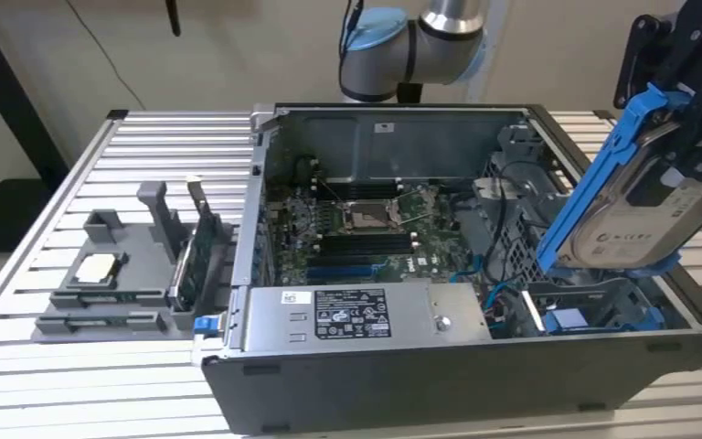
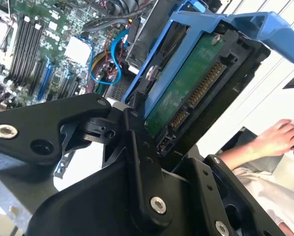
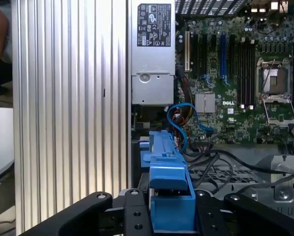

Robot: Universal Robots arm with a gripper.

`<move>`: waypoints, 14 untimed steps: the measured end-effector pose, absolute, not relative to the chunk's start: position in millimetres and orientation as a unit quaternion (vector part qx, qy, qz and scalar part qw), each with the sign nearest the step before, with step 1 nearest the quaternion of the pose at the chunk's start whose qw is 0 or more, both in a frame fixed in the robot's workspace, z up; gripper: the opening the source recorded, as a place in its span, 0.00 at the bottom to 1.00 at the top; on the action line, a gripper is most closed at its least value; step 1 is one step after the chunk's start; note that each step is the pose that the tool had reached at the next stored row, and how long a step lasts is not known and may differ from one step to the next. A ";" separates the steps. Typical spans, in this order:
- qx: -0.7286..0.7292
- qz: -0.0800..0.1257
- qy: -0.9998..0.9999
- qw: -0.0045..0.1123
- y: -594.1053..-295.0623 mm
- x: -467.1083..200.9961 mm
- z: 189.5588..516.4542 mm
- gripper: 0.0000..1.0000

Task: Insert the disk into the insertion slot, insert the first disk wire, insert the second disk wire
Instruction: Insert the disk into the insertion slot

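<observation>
In the exterior view my gripper point(image 1: 690, 137) is shut on the disk point(image 1: 635, 219), a silver drive with a white label in a bright blue carrier. The disk hangs tilted, its lower end just above the insertion slot point(image 1: 595, 309), a grey bay with blue fittings at the open case's corner on the exterior view's right. The second wrist view shows the disk's green circuit-board side point(image 2: 183, 88) and connectors between my black fingers point(image 2: 139, 147). In the first wrist view the blue carrier point(image 3: 169, 196) sits between the finger links. A looped blue wire point(image 3: 179, 123) lies beside the bay.
The open computer case point(image 1: 449, 384) stands on a slatted metal table point(image 1: 143, 146). Inside are the motherboard point(image 1: 364, 229) and a grey labelled power-supply box point(image 1: 357, 315). A grey fixture point(image 1: 120, 274) with parts sits on the exterior view's left. A person's hand point(image 2: 279, 137) is nearby.
</observation>
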State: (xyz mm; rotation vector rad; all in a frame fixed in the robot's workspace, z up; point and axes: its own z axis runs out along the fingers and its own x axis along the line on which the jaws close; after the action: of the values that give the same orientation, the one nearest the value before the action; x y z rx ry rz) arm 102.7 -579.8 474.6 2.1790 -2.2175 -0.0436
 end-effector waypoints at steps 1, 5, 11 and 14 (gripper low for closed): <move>0.701 -0.014 -0.713 0.016 -579.8 102.7 474.1 0.33; 0.701 -0.014 -0.713 0.016 -579.7 102.7 472.1 0.33; 0.701 -0.014 -0.713 0.016 -579.7 102.7 469.2 0.33; 0.701 -0.014 -0.713 0.016 -579.8 102.7 468.9 0.33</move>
State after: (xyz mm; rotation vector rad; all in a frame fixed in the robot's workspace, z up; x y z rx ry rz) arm 102.7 -579.8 468.9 2.1789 -2.2174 -0.0434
